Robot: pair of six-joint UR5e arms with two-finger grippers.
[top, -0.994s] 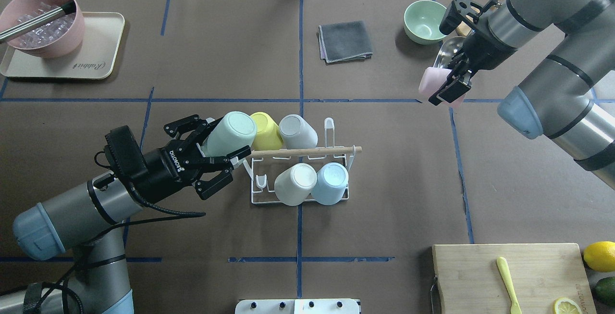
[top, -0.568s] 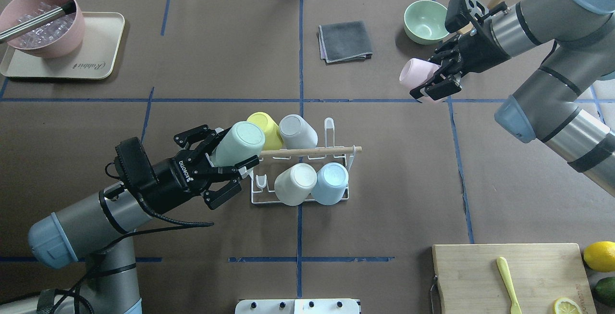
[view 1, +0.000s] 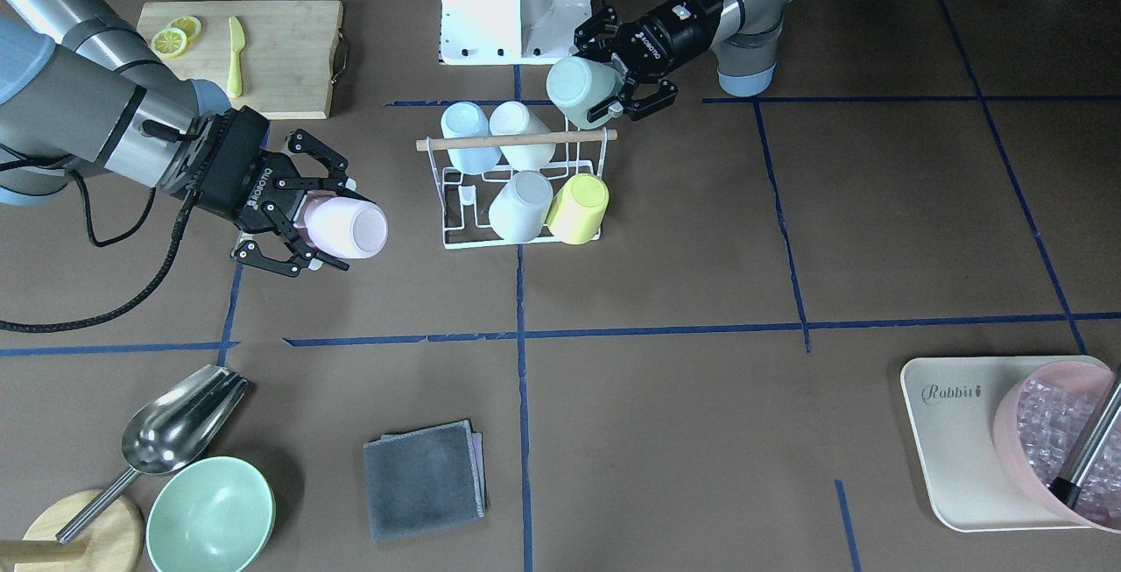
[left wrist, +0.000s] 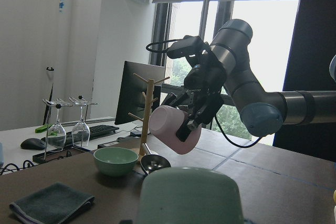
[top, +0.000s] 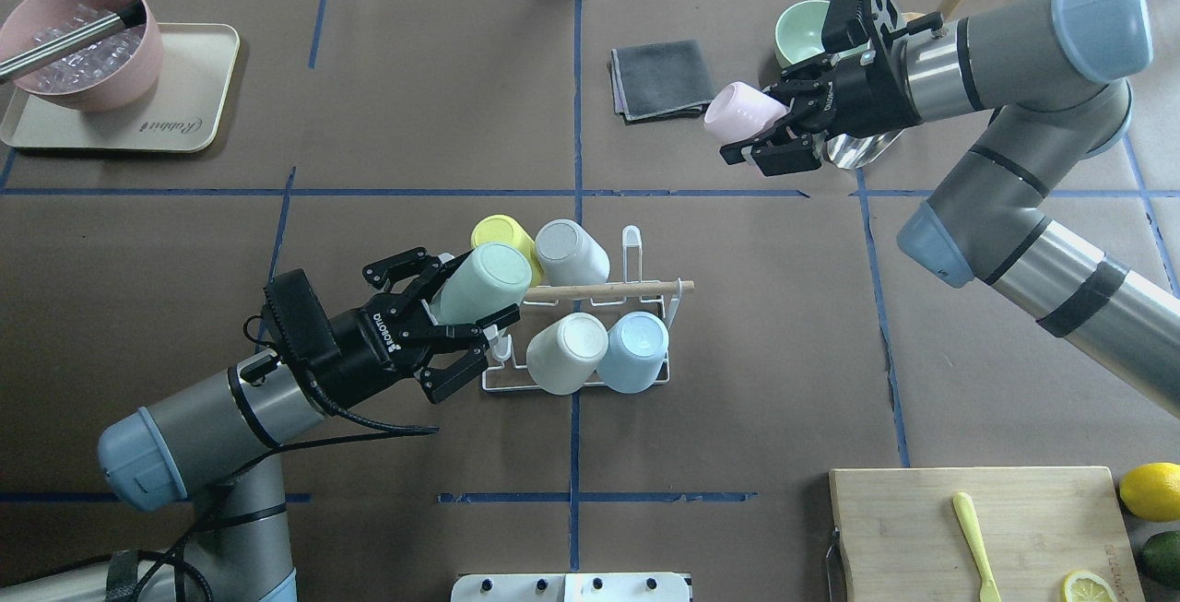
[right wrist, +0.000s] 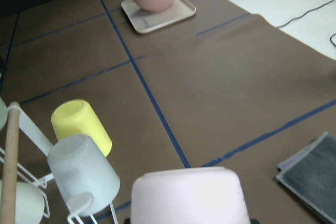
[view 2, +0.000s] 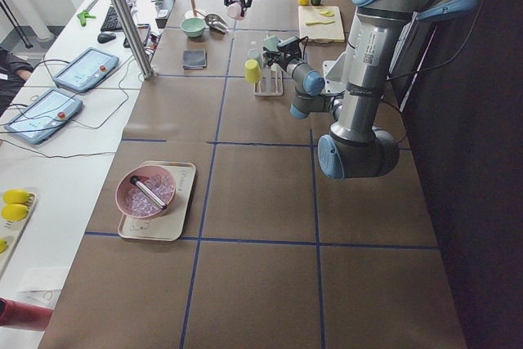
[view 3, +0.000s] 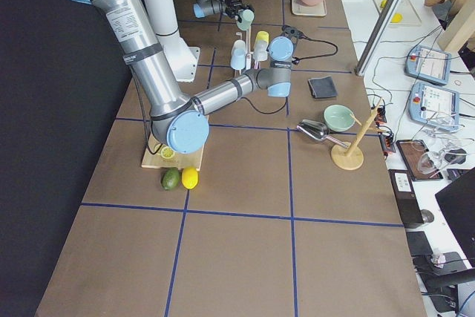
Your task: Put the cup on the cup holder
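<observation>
The cup holder (top: pixel 645 384), a white wire rack with a wooden rod (top: pixel 608 289), stands mid-table. It holds a yellow cup (top: pixel 493 235), a grey cup (top: pixel 572 252), a white cup (top: pixel 567 353) and a light blue cup (top: pixel 636 350). My left gripper (top: pixel 466 296) is shut on a mint green cup (top: pixel 484 279), tilted, at the rack's left end by the rod's tip. My right gripper (top: pixel 761 123) is shut on a pink cup (top: pixel 737 112) in the air beyond the rack, to the right. The front view shows the pink cup (view 1: pixel 346 229) beside the rack (view 1: pixel 455 239), apart from it.
A grey cloth (top: pixel 662 78), a green bowl (top: pixel 797 26) and a metal scoop (top: pixel 853 148) lie at the far right. A pink bowl of ice (top: pixel 78 40) sits on a tray (top: pixel 184 113) at the far left. A cutting board (top: pixel 922 528) and a lemon (top: pixel 1150 489) are at the near right.
My left gripper has carried the mint cup rightward to the rack's left end. My right gripper has swung the pink cup leftward and slightly farther back.
</observation>
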